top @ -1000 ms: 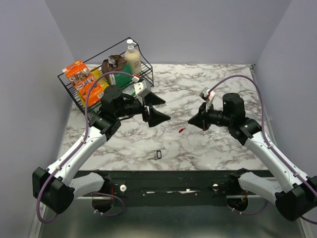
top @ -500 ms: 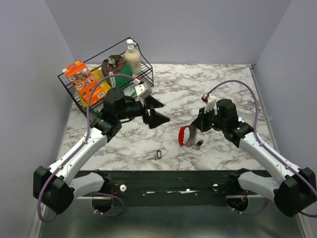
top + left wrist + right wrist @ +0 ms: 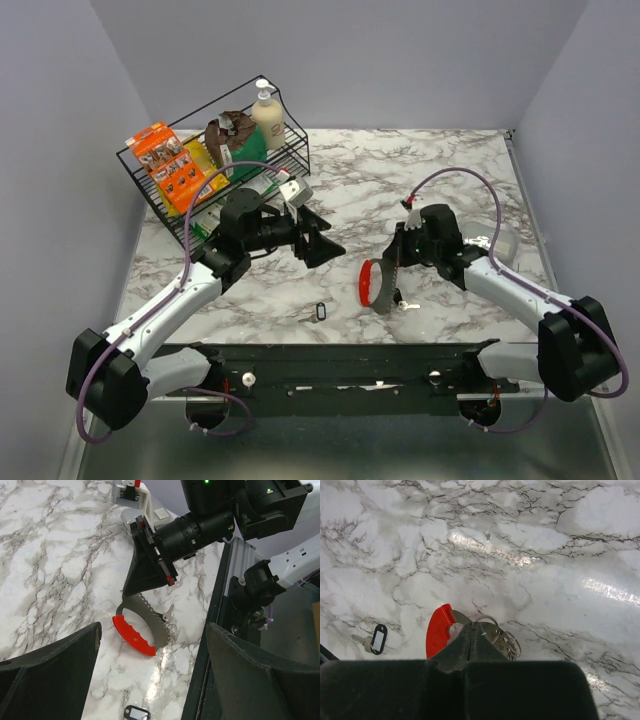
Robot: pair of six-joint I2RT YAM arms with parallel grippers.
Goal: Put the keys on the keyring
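Observation:
My right gripper [image 3: 388,272] is shut on the keyring, pinching its silvery toothed metal part [image 3: 490,630]. The red arc clip [image 3: 367,283] lies low at the marble, left of the jaws, and shows in the right wrist view [image 3: 437,630] and the left wrist view [image 3: 132,636]. Thin wire rings [image 3: 509,642] hang by the metal part. One key, a tiny dark oval tag with a pale centre [image 3: 321,311], lies on the table near the front edge; it also shows in both wrist views [image 3: 378,639] [image 3: 136,713]. A second key hangs just below the right jaws. My left gripper [image 3: 320,236] is open and empty, above and left of the keyring.
A black wire basket [image 3: 160,205] at the back left holds an orange box [image 3: 165,165], a soap bottle [image 3: 266,112] and other packs. The black front rail [image 3: 340,360] runs along the table's near edge.
My right gripper has moved down, bringing the keyring close to the marble. My left gripper has moved down slightly and stayed open.

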